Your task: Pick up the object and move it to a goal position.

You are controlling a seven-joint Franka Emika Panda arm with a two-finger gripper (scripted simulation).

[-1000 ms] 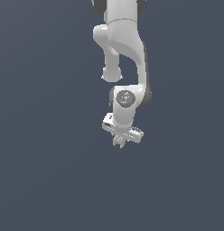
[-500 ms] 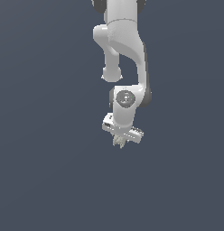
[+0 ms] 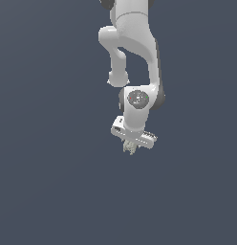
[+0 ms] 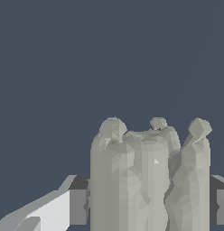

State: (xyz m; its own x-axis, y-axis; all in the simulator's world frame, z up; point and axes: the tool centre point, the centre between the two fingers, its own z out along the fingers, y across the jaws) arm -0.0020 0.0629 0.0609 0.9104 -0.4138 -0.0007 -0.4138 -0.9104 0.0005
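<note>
While I hang over the plain dark worktop, this is how things stand, largest first.

Worktop (image 3: pixel 48 191): one flat grey-blue surface fills both views; I see no goal marker on it.

Arm (image 3: pixel 134 52): mine, white, reaching down the middle of the exterior view with the wrist pointing down.

Tool (image 3: pixel 131 147): clenched on the object; in the wrist view my fingers (image 4: pixel 57 210) sit at either side of it, pressed against its flanks.

Object (image 4: pixel 147 176): a small pale grey-beige ridged block, held between my fingers below the wrist, its ridges running along the finger direction; in the exterior view it shows only as a pale stub under the tool. It looks clear of the worktop, though I cannot judge by how much.

Step in hand: carrying, I judge. To do it well I should keep the squeeze even, move smoothly, and avoid tilting the wrist so the ridged sides do not slip.

Containers: none visible in either view, so nothing to report inside any.
</note>
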